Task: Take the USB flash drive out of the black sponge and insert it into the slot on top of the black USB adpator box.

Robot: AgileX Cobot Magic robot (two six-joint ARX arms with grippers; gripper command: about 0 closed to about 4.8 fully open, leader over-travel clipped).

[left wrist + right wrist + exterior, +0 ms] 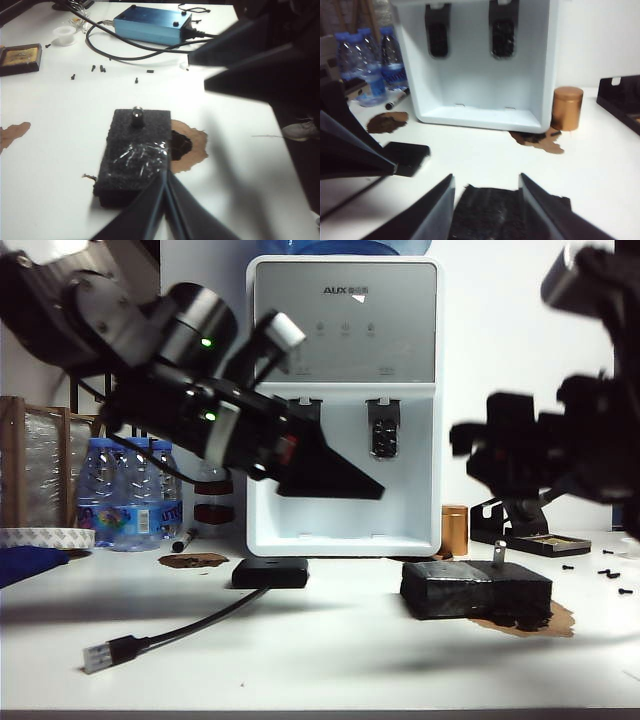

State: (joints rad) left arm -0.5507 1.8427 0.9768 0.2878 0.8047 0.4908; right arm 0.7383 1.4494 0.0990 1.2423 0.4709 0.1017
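White tabletop (330, 645) before a water dispenser (345, 400), both arms raised above it. The USB flash drive (499, 551) stands upright in the black sponge (476, 589), on the right side of the exterior view; the black USB adpator box (270, 572) lies well apart to its left, its cable (190, 624) trailing toward the front edge. The left gripper (166, 176), fingers pressed together, hovers above the sponge, aimed toward the drive. The right gripper (486, 182), fingers apart, is still raised well above the sponge. Probable risks: both grippers converge on one small block and may collide; a closed left gripper could knock the drive askew; the light sponge may lift with the drive unless pinned.
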